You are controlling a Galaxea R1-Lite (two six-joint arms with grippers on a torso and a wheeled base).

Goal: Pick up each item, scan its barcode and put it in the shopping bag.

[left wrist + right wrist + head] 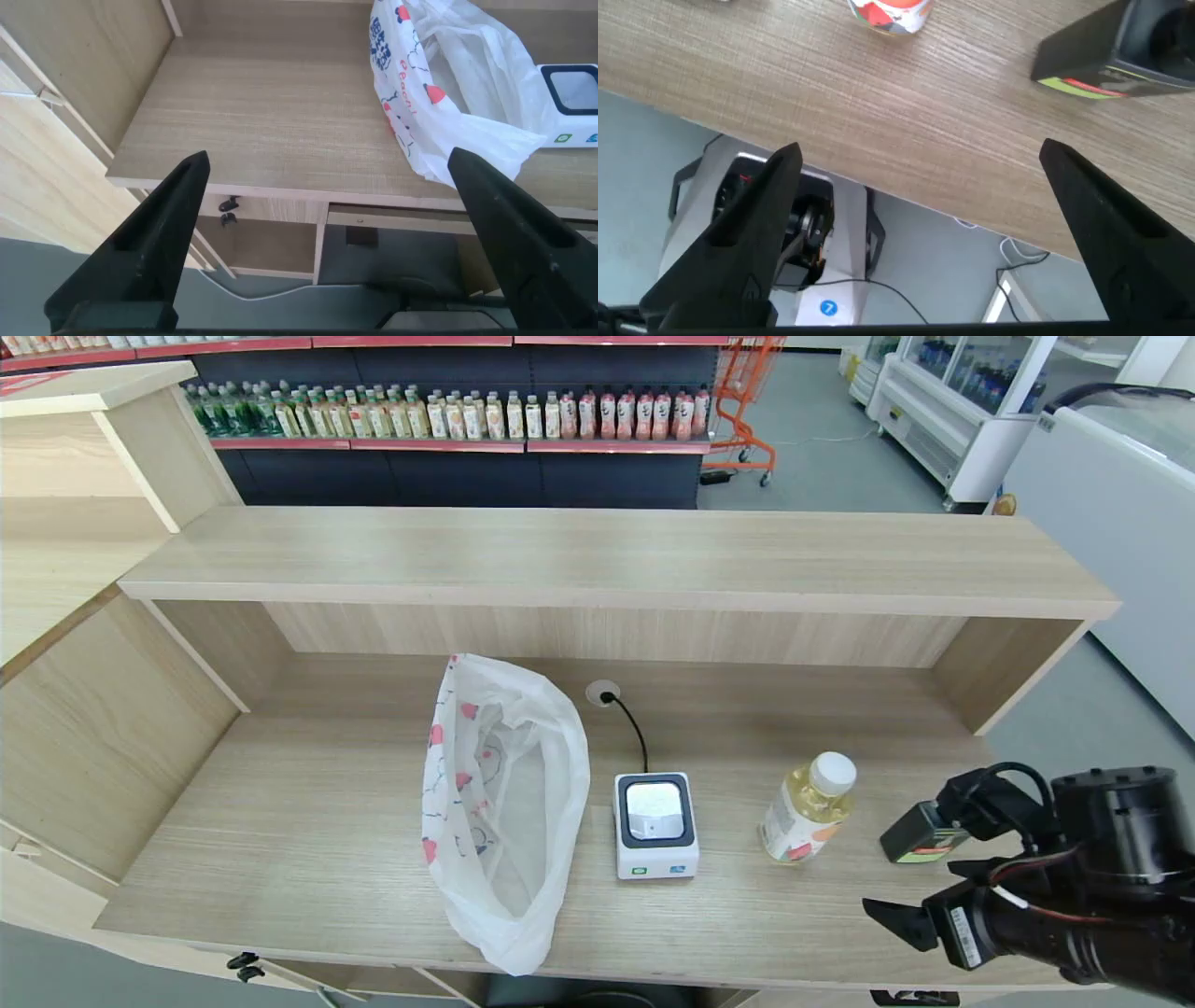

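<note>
You had the right gripper wide and empty, lower right in the head view near the bottle (likely first pick), left gripper wide too, bag open beside the scanner.

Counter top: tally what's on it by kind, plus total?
White plastic shopping bag with red hearts: 1
White box-shaped barcode scanner: 1
Clear plastic bottle of yellow drink: 1
Small black carton with red-green label: 1
Total: 4
</note>
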